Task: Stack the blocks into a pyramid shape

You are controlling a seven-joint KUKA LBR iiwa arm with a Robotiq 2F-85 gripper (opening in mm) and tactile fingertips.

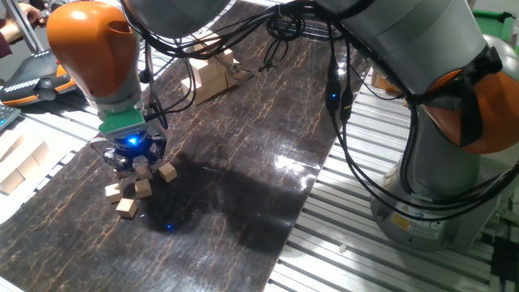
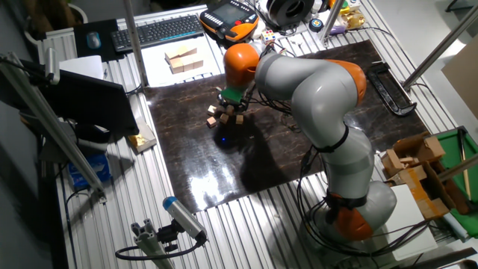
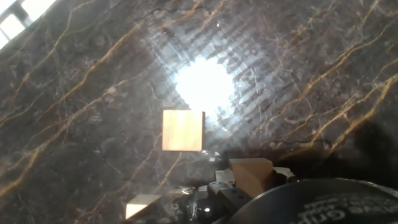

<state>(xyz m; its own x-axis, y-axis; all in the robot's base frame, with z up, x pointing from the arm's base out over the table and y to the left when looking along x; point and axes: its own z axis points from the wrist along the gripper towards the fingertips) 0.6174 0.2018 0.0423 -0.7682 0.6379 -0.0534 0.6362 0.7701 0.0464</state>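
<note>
Small blocks point(image 1: 144, 188) lay clustered on a table mat point(image 1: 243, 162), directly beneath the gripper point(image 1: 134, 158). One block point(image 1: 167, 172) sat at the cluster's right edge, another point(image 1: 126, 206) nearest the front. Larger wooden pieces point(image 1: 212, 77) rested far behind.

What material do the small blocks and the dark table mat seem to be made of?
The blocks look like plain unfinished wood: light tan, matte, with faint grain on the one in the hand view. The mat looks like a glossy sheet with a dark marble pattern: gold veins and a bright lamp reflection. Whether it is stone, laminate or vinyl cannot be told.
</note>
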